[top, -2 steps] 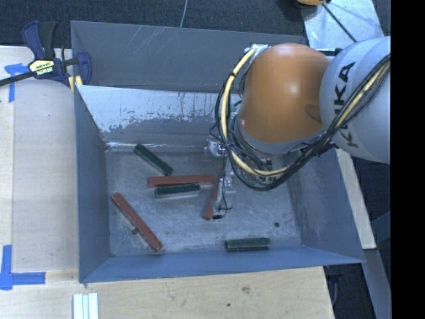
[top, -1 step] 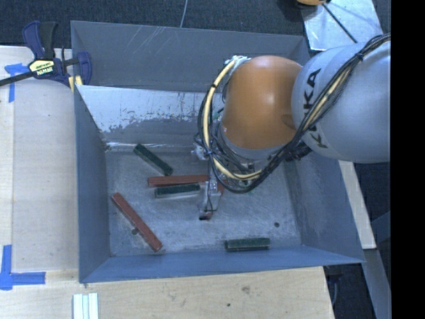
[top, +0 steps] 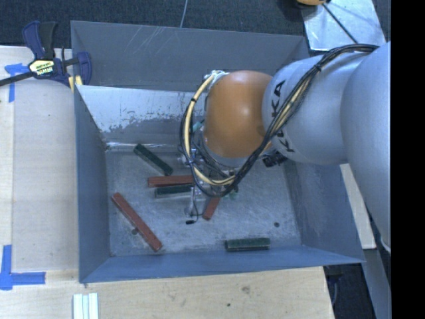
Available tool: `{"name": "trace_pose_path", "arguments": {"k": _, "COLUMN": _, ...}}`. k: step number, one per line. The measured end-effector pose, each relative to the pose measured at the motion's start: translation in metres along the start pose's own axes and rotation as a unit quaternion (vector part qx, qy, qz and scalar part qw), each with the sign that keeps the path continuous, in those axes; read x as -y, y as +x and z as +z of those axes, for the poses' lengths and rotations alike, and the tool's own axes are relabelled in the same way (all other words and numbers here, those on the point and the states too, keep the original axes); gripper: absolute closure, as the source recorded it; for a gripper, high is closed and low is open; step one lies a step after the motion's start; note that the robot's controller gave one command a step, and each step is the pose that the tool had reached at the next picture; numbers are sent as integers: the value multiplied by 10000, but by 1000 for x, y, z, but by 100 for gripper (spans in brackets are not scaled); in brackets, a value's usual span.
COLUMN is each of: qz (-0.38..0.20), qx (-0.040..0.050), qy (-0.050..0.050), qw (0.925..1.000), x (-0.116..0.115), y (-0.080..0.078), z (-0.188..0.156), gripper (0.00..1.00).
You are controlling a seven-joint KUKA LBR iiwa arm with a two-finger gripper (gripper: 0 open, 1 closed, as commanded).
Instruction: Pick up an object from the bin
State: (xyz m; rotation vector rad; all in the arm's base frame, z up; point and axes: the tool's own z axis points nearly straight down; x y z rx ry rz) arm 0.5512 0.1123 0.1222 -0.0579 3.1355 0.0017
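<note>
My gripper hangs low over the middle of the bin floor, mostly hidden under the arm's orange cover. Just right of it lies a short reddish-brown bar, partly covered by the wrist. Left of it, two bars lie side by side: a reddish-brown one and a dark green one right below it, both with their right ends running under the wrist. Whether the gripper touches any of them is hidden.
A long reddish-brown bar lies slanted at the front left. A dark green bar sits near the back wall, another dark green bar by the front wall. The arm covers the bin's right back part.
</note>
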Motion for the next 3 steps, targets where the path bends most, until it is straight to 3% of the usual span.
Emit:
{"name": "trace_pose_path", "arguments": {"k": 1, "qz": -681, "qx": 0, "qy": -3, "qw": 9977, "x": 0, "y": -38, "z": 52, "gripper": 100}}
{"name": "trace_pose_path", "arguments": {"k": 2, "qz": -681, "qx": 0, "qy": -3, "qw": 9977, "x": 0, "y": -38, "z": 51, "gripper": 100}}
{"name": "trace_pose_path", "arguments": {"k": 3, "qz": -1130, "qx": 8, "qy": 1, "qw": 9936, "x": 6, "y": -48, "z": -117, "gripper": 100}}
